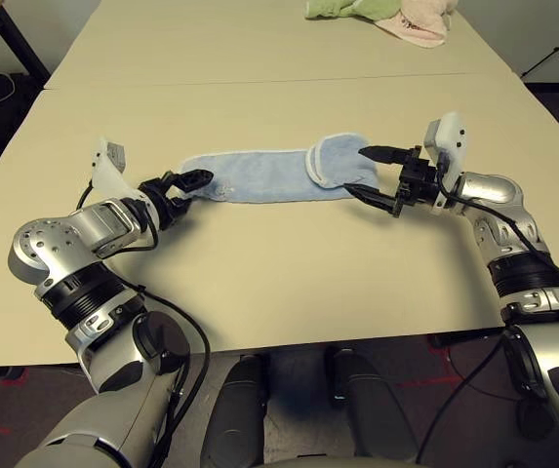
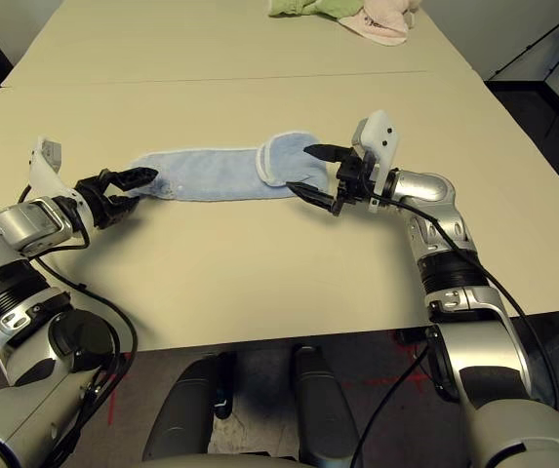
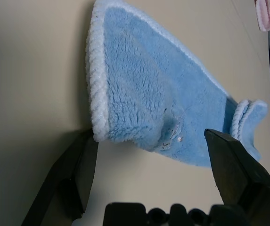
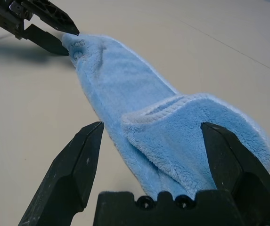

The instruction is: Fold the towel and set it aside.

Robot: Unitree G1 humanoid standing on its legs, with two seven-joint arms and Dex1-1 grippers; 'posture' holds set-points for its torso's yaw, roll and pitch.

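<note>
The light blue towel (image 1: 259,175) lies on the table as a long narrow strip, its right end folded back over itself with the white edging showing. My left gripper (image 1: 199,182) is at the strip's left end and stands open, its fingers either side of the towel's corner (image 3: 149,103) without closing on it. At the right end my right gripper (image 1: 359,171) is open as well, and the folded end (image 4: 172,136) lies between its two fingers. The right wrist view also shows the left gripper (image 4: 54,28) at the towel's far tip.
A green cloth (image 1: 342,8) and a pink cloth (image 1: 418,21) lie bunched at the far edge of the table. A seam (image 1: 259,80) crosses the beige tabletop behind the towel. The table's front edge (image 1: 289,343) runs close to my body.
</note>
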